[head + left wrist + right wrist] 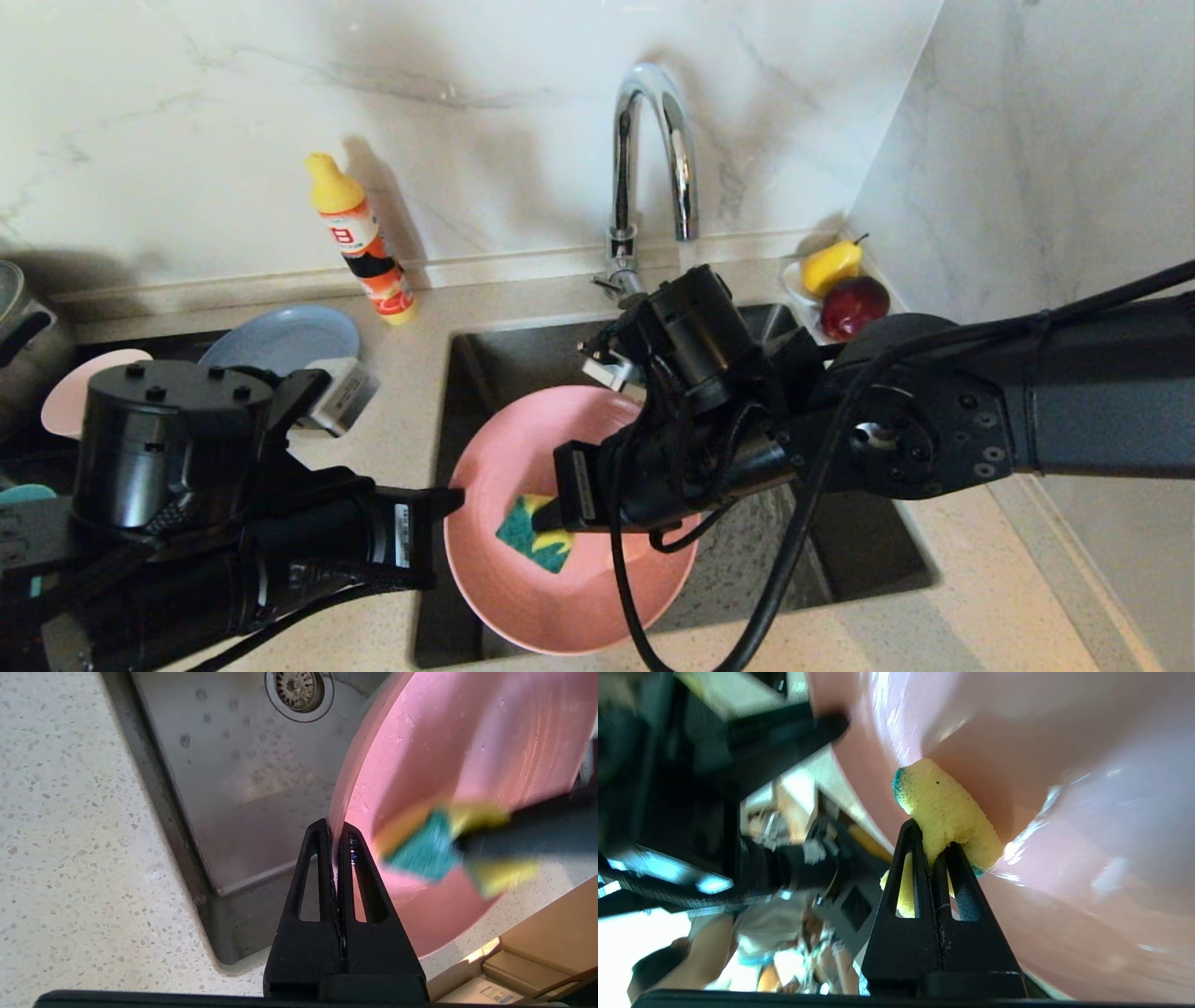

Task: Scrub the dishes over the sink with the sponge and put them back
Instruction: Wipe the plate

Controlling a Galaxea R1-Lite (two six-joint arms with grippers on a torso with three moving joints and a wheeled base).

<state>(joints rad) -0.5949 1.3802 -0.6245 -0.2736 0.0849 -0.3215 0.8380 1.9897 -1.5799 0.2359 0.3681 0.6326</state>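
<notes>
The salmon-pink plate [523,597] hangs tilted over the steel sink [878,551], held by its left rim. My left gripper [335,833] is shut on that rim of the plate [467,742]. My right gripper [931,842] is shut on the yellow sponge [945,809], squeezing it. The sponge [534,534] presses against the plate's inner face [1087,835], its green scouring side showing in the head view. The sponge [434,849] appears blurred in the left wrist view. A blue-grey plate [280,338] and a pale pink bowl [70,397] sit on the counter at the left.
The chrome faucet [653,140] arches over the back of the sink. A yellow-capped soap bottle [359,238] stands by the wall. A white dish holds a yellow pear [831,263] and a red fruit [854,306] at the back right. The drain strainer [299,688] lies in the basin.
</notes>
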